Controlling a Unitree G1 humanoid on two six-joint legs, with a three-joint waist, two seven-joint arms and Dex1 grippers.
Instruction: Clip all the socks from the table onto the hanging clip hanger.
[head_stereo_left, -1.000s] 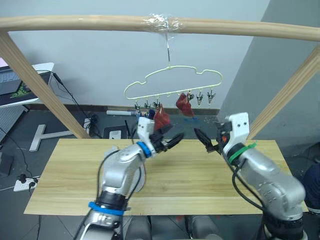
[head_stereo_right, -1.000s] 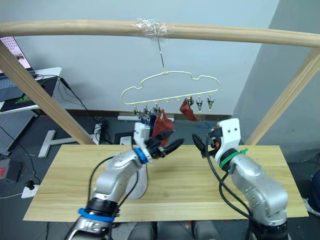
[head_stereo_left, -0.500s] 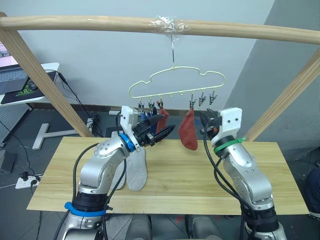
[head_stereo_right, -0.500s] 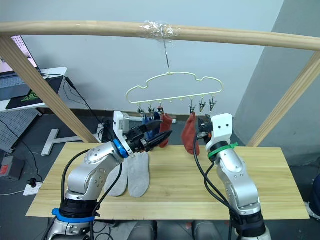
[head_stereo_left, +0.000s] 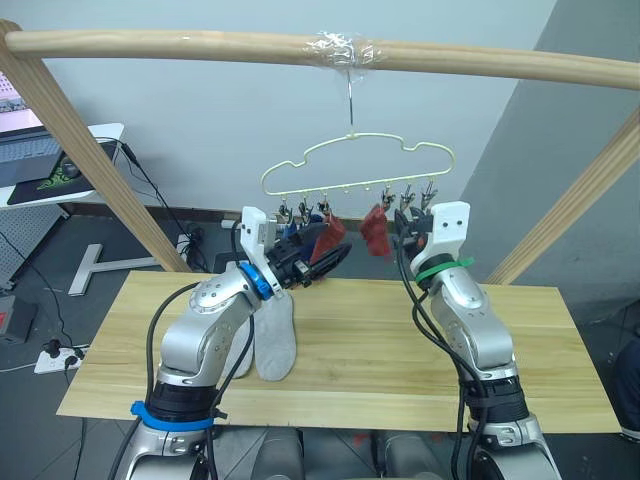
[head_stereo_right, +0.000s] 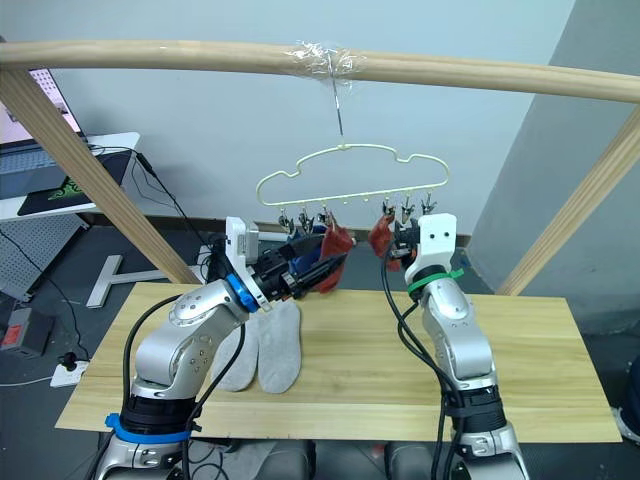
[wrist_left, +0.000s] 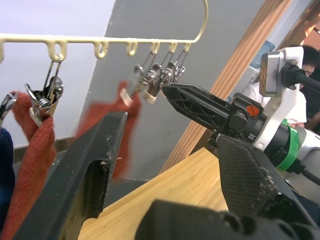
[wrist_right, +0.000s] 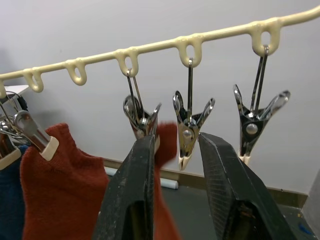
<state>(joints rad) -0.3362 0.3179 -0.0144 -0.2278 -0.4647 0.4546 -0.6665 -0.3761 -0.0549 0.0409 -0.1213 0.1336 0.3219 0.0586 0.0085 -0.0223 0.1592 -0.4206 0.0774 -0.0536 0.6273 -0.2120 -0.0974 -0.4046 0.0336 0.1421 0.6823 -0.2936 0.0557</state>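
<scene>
The clip hanger hangs by its hook from the wooden pole, where a wad of clear tape is wrapped, and it sits above the far edge of the table. Along its lower wire, the clips at its left end hold a blue sock and a rust red sock close together, and a second rust red sock hangs from a clip further right. Two light grey socks lie flat side by side on the table's left half, under the left arm. The left gripper is raised just below the left clips, its two black fingers spread apart with nothing between them; from its wrist camera the red cloth shows just beyond the fingers. The right gripper is lifted right up to the clips at the hanger's right end, its fingers parted with a narrow gap; one finger lies against the clip that carries the red sock, and a bare clip hangs in front of the gap, with another empty clip just beside it. I cannot tell whether the fingers actually press on either clip. Behind the left side stands a small desk with a laptop
</scene>
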